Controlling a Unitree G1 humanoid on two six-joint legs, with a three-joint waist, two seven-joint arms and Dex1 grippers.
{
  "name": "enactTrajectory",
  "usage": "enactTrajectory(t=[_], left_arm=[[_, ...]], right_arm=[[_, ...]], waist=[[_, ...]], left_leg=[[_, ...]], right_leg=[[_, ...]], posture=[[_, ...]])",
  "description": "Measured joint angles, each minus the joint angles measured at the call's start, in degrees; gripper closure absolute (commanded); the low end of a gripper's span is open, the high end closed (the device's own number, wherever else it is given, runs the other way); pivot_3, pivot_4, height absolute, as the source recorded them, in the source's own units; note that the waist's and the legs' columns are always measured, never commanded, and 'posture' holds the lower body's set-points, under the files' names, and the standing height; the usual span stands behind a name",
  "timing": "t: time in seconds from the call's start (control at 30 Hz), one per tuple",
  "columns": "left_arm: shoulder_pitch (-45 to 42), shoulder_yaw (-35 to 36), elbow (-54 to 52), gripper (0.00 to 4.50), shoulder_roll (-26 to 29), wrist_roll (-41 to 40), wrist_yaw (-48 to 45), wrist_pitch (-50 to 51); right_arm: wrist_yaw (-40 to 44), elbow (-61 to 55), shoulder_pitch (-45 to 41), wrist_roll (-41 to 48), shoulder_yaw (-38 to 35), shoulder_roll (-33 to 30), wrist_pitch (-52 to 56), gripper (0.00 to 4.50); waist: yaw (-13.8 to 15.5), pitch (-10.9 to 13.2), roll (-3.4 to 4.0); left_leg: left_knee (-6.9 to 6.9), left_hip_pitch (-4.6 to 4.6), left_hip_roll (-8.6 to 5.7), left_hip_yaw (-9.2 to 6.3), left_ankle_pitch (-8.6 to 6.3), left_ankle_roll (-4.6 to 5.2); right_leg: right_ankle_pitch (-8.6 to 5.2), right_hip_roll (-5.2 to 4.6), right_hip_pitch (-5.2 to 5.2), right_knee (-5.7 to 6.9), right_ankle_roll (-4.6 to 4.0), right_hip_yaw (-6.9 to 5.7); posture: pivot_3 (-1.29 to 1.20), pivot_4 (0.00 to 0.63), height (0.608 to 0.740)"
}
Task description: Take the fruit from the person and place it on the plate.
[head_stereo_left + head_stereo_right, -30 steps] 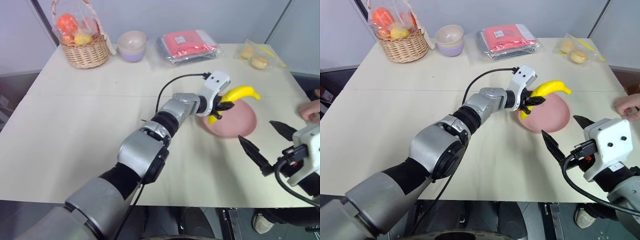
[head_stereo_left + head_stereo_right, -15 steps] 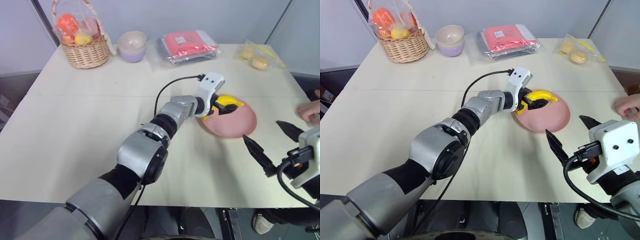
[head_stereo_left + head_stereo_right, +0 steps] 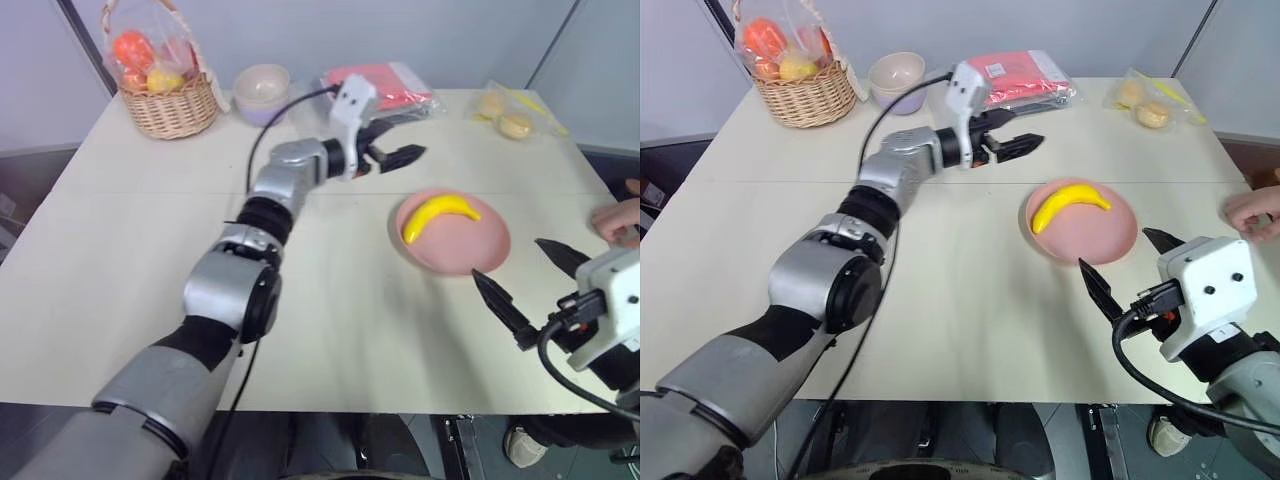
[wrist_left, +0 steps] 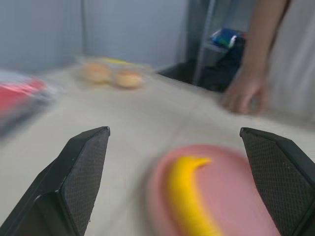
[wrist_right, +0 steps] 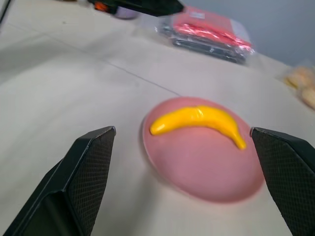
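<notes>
The banana (image 3: 437, 215) lay on the pink plate (image 3: 480, 258) at the right of centre in the frame, free of any grip. The left end effector (image 3: 398, 155) was up and to the left of it, well apart, with its fingers spread and empty. The right end effector (image 3: 528, 287), also spread and empty, was at the lower right, just below the plate, and the person's hand (image 3: 620, 220) rested at the right edge of the worktop (image 3: 150, 250).

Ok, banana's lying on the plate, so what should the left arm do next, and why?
Probably just draw the left gripper back to rest. The banana lies wholly on the plate, the gripper is open, empty and well clear of it, and the person's hand rests at the table edge offering nothing more.
</notes>
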Motion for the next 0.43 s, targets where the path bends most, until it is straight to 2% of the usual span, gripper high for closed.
enactTrajectory(t=[0.1,0.27,0.43], left_arm=[[10.0,-4.0,-15.4,0.08,4.9,0.7,-2.3,1.5],[27.7,-6.4,-47.4,0.08,15.4,0.0,-4.0,12.6],[36.7,-6.2,-69.5,0.08,19.6,-4.6,-1.0,27.6]], right_arm=[[3.1,3.0,-5.1,-0.9,2.5,0.4,2.2,0.0],[8.9,8.8,-12.8,-3.0,6.1,0.9,5.1,0.0],[14.4,13.4,-18.8,-5.4,8.2,1.3,7.3,0.0]], waist=[[0.1,0.0,0.0],[-0.1,0.0,0.06],[0.9,0.0,0.04]], left_leg=[[0.03,-0.01,0.0,-0.03,0.02,-0.04],[0.01,0.01,0.05,-0.05,0.16,-0.28],[0.08,0.03,0.01,-0.07,-0.01,0.0]], right_leg=[[0.0,-0.03,0.02,-0.02,0.0,0.01],[0.0,-0.02,0.03,-0.06,-0.01,0.03],[0.01,-0.08,0.17,-0.14,0.01,-0.01]], posture=[[0.0,0.15,0.74],[0.0,0.15,0.74],[0.0,0.15,0.74]])
